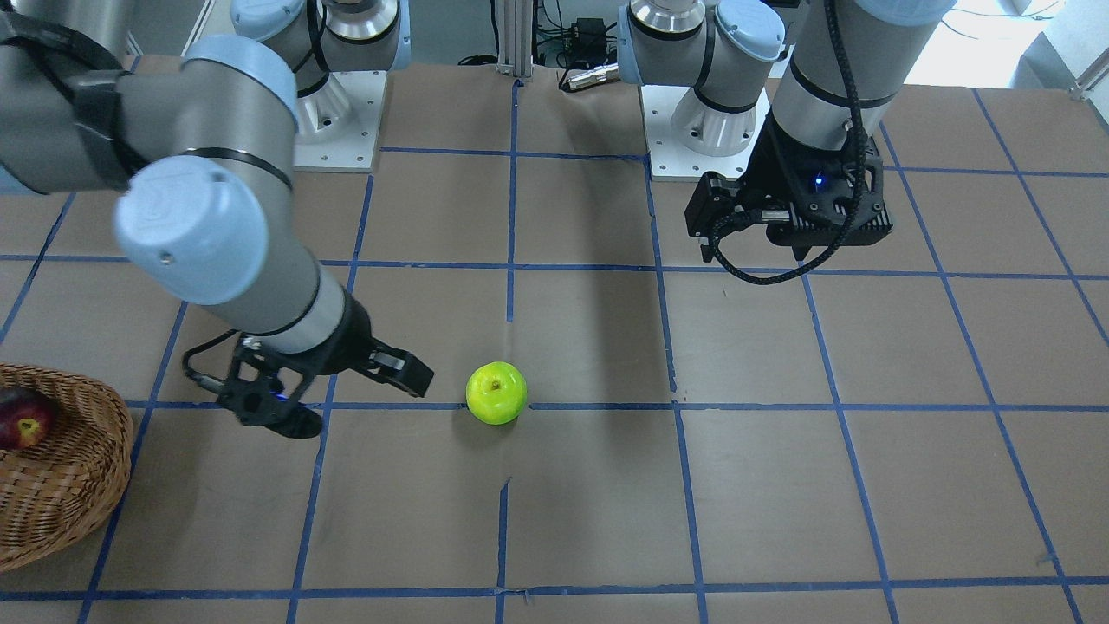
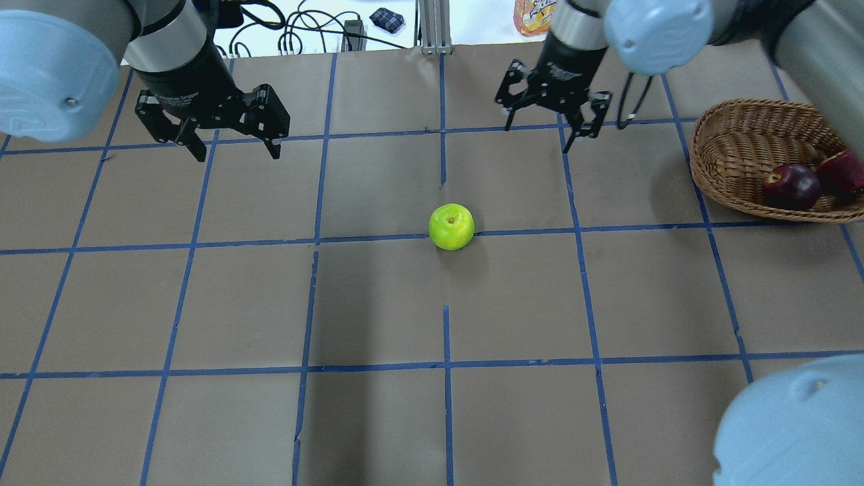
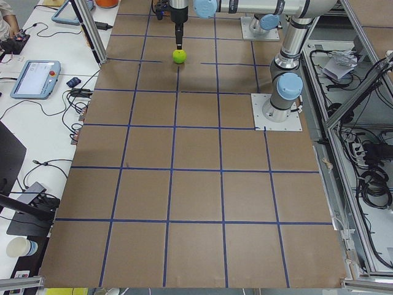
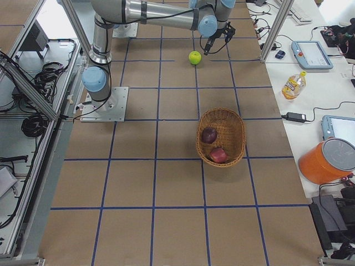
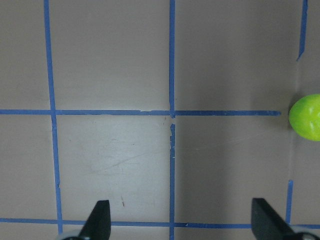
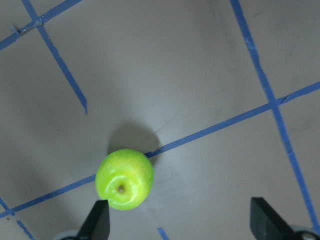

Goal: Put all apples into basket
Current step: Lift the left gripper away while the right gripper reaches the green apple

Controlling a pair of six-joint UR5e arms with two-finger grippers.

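A bright yellow-green apple (image 2: 451, 227) sits on the brown table near its middle, on a blue tape line; it also shows in the front view (image 1: 496, 393) and the right wrist view (image 6: 124, 178). My right gripper (image 2: 540, 135) is open and empty, above the table just beyond the apple. My left gripper (image 2: 236, 152) is open and empty, far left of the apple, which shows at the right edge of its wrist view (image 5: 307, 116). The wicker basket (image 2: 742, 111) stands at the right and holds a dark maroon apple (image 2: 791, 186) and a red apple (image 2: 840, 172).
Blue tape lines divide the table into squares. An orange drink bottle (image 2: 533, 17) stands past the table's far edge. The side bench beyond holds tablets, cables and an orange bucket (image 4: 327, 160). Both arm bases (image 1: 338, 130) are bolted at the robot's side.
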